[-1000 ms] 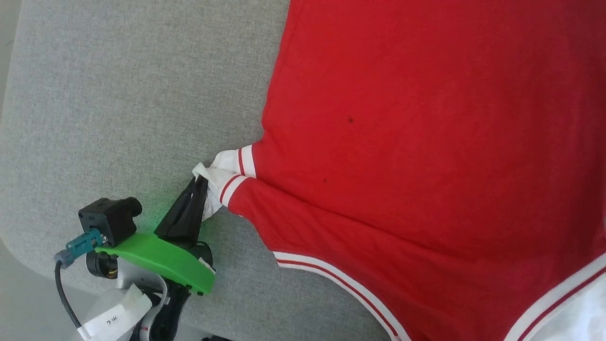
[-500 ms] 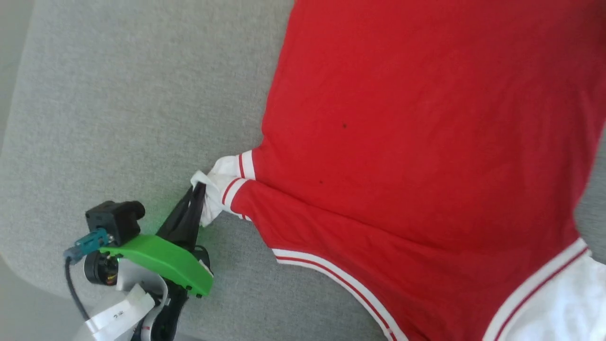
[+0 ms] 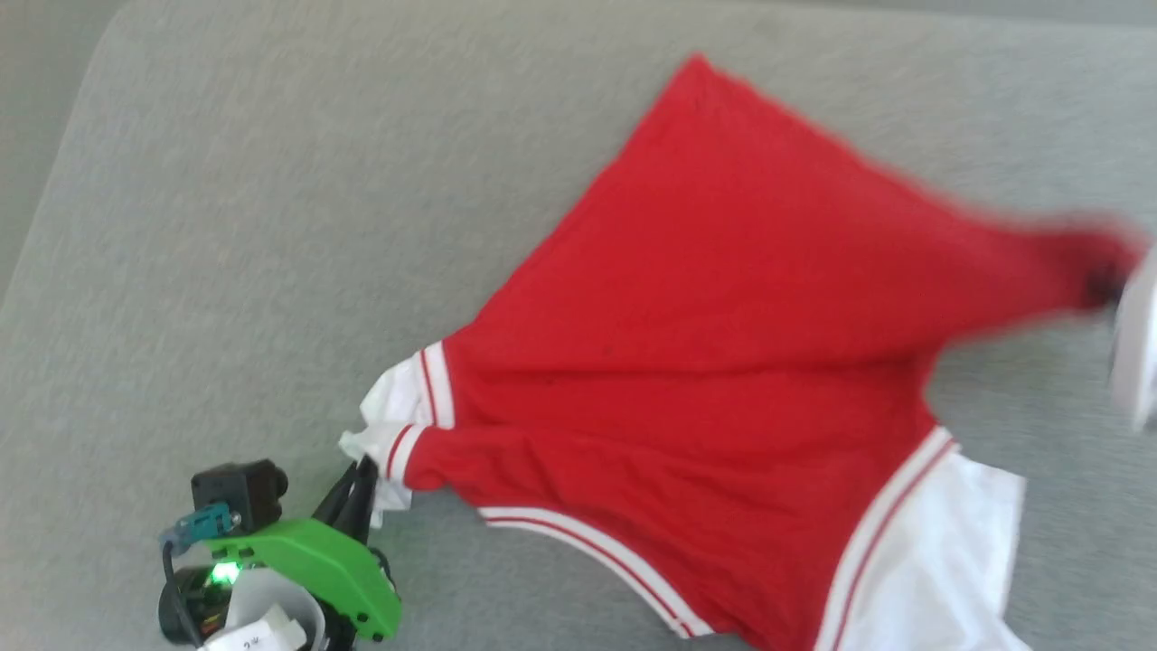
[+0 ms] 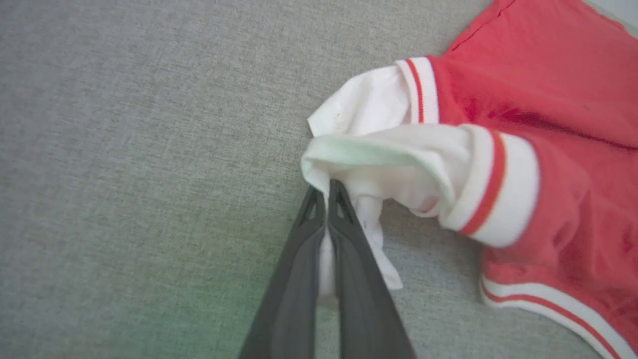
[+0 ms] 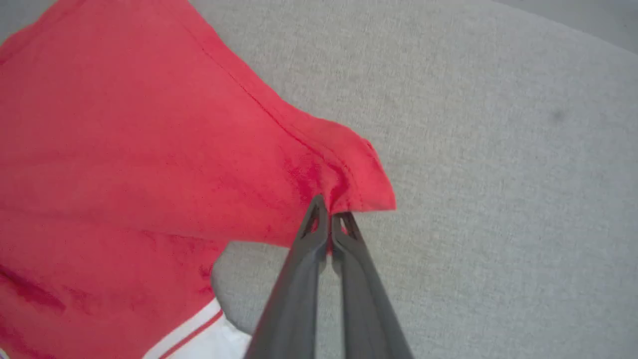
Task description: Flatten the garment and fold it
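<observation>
The garment is a red jersey with short white sleeves and white, red-striped trim, lying spread on the grey table with one sleeve showing at its lower right. At the lower left of the head view, my left gripper is shut on the white sleeve. The left wrist view shows that gripper pinching this white fabric beside the striped trim of the garment. My right gripper is shut on a red hem corner of the garment. In the head view it is a dark blur at the far right.
The grey table top has a rounded corner at the upper left and an edge along the left side, with paler floor beyond. Bare grey surface lies to the right of the gripped hem corner and left of the gripped sleeve.
The head camera has pulled back, so more of the table shows. My right gripper has shut on the red hem corner and lifted it. The left grip is unchanged.
</observation>
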Controlling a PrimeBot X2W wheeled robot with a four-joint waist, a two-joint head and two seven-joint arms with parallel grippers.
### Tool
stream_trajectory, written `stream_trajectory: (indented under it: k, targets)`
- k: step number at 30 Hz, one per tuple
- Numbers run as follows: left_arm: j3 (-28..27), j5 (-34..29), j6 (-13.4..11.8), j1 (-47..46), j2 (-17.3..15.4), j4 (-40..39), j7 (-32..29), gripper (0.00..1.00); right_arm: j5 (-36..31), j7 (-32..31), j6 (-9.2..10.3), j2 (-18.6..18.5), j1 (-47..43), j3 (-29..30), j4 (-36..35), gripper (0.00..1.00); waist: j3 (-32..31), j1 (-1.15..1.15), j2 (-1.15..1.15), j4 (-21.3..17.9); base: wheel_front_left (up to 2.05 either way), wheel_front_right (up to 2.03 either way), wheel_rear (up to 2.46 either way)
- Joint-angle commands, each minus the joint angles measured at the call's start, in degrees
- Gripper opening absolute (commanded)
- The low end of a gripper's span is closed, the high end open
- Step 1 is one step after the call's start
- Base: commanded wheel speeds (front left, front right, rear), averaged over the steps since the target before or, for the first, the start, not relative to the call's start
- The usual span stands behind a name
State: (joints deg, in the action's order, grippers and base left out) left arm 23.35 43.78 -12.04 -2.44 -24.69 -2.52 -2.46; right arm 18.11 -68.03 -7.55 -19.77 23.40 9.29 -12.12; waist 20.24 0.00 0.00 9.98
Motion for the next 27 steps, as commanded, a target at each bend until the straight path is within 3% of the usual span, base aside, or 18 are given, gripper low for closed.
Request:
stream_trajectory:
  k: [1,9,17,18,19,20,24,27]
  targets:
    - [-0.06,-0.36,-0.52,0.82,-0.51,0.17,-0.23,0.0,0.95,0.26,0.06,1.59,-4.7,0.95,-1.53,0.0,-7.49,0.0,0.0,-7.08,0.0,0.0,0.0]
    - [0.58,0.04,-1.52,2.93,-0.51,0.47,-1.09,0.0,3.47,3.85,0.06,11.43,-27.53,1.5,-4.85,0.0,-10.68,0.0,0.0,-8.81,0.0,0.0,0.0]
    - [1.12,0.26,-1.86,3.85,-0.08,1.89,-0.99,0.0,4.32,8.47,0.06,15.44,-37.57,-3.15,0.16,0.0,-11.92,0.0,0.0,-8.26,0.0,0.0,0.0]
    - [1.07,0.34,-1.92,3.98,-0.04,2.01,-0.91,0.0,4.79,9.64,0.06,15.73,-37.49,-2.8,0.37,0.34,-12.03,0.0,0.0,-8.3,0.0,0.0,0.0]
    - [1.03,0.42,-1.99,4.15,-0.02,2.15,-0.84,0.0,4.9,10.84,0.06,15.9,-37.27,-2.56,0.51,0.94,-12.29,0.0,0.0,-8.37,0.0,0.0,0.0]
    - [0.98,0.47,-2.09,4.29,0.0,2.24,-0.78,0.0,5.03,12.0,0.06,15.95,-36.92,-2.46,0.24,1.0,-12.47,0.0,0.0,-8.42,0.0,0.0,0.0]
    - [0.75,0.58,-2.44,4.61,-0.13,2.14,-0.62,0.0,6.05,19.55,0.06,16.23,-33.47,0.74,-2.51,1.0,-13.01,0.0,0.0,-8.58,0.0,0.0,0.0]
    - [0.56,0.56,-2.6,4.57,-0.37,1.92,-0.53,0.0,6.31,29.11,0.06,15.78,-27.89,2.53,-3.48,1.0,-13.08,0.0,0.0,-8.67,0.0,0.0,0.0]
